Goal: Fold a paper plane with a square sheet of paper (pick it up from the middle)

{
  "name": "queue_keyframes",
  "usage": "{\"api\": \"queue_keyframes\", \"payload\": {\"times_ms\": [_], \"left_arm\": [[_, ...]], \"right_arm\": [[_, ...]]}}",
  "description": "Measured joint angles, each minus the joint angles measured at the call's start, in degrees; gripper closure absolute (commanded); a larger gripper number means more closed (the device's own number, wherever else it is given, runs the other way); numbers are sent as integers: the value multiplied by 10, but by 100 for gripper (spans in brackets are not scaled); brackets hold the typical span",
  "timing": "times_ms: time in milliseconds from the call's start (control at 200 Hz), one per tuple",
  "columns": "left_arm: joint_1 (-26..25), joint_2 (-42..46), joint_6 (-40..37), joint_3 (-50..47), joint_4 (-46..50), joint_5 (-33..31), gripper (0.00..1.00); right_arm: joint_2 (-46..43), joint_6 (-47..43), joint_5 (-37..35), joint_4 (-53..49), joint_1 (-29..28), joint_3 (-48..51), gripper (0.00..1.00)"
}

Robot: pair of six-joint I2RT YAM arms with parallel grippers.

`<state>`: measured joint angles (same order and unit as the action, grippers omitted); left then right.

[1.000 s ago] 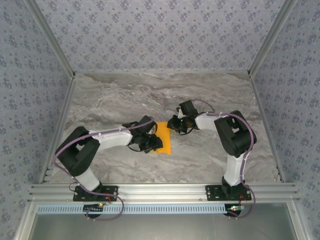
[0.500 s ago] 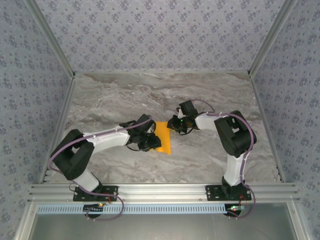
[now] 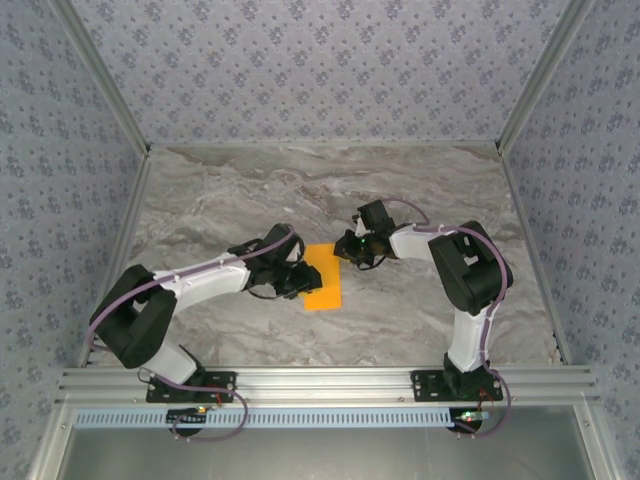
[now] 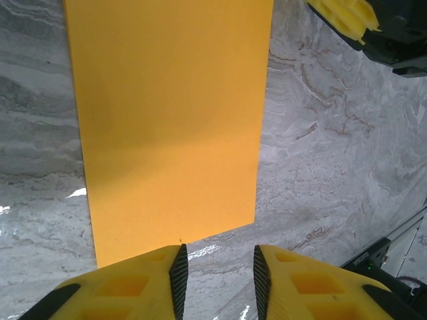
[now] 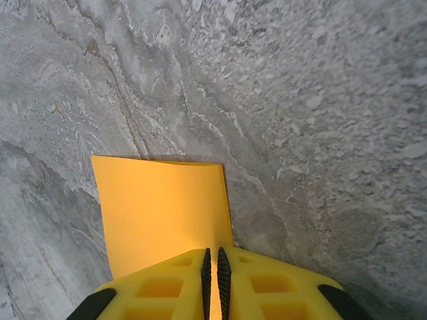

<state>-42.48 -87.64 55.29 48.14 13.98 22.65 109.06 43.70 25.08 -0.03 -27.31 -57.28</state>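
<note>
The orange sheet of paper (image 3: 322,277) lies on the marble table as a narrow upright rectangle, seen close in the left wrist view (image 4: 167,120). My left gripper (image 3: 296,279) is at its left edge, open. In the wrist view one fingertip (image 4: 175,263) overlaps the paper's near edge, with bare table between the jaws at the left gripper (image 4: 217,260). My right gripper (image 3: 347,250) is at the paper's far right corner, shut on the paper (image 5: 160,207), and orange shows in the slit between the jaws of the right gripper (image 5: 212,259). A paper plane is out of view.
The grey marble table (image 3: 220,200) is bordered by patterned walls and an aluminium rail (image 3: 320,382) at the near edge. The right gripper's yellow finger (image 4: 343,13) shows beyond the paper in the left wrist view.
My left gripper has risen off the paper, uncovering more of the orange sheet. The right gripper has stayed in place, shut on the paper's corner.
</note>
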Motion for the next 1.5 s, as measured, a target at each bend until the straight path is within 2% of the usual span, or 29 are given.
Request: {"api": "queue_keyframes", "payload": {"times_ms": [235,335,560,804,1499], "left_arm": [[5,-6,-27,0,57,-35,46],[5,-14,-31,0,71,-37,43],[-5,-36,-32,2,81,-31,43],[-13,-59,-31,18,79,-14,51],[-21,-76,-29,31,87,-17,49]], "right_arm": [[0,-2,-3,-2,-1,0,83],[0,-2,-3,-3,-1,-2,83],[1,-2,-5,-8,-2,-4,83],[1,-2,-5,-9,-2,-4,83],[1,-2,-6,-10,-2,-5,83]]}}
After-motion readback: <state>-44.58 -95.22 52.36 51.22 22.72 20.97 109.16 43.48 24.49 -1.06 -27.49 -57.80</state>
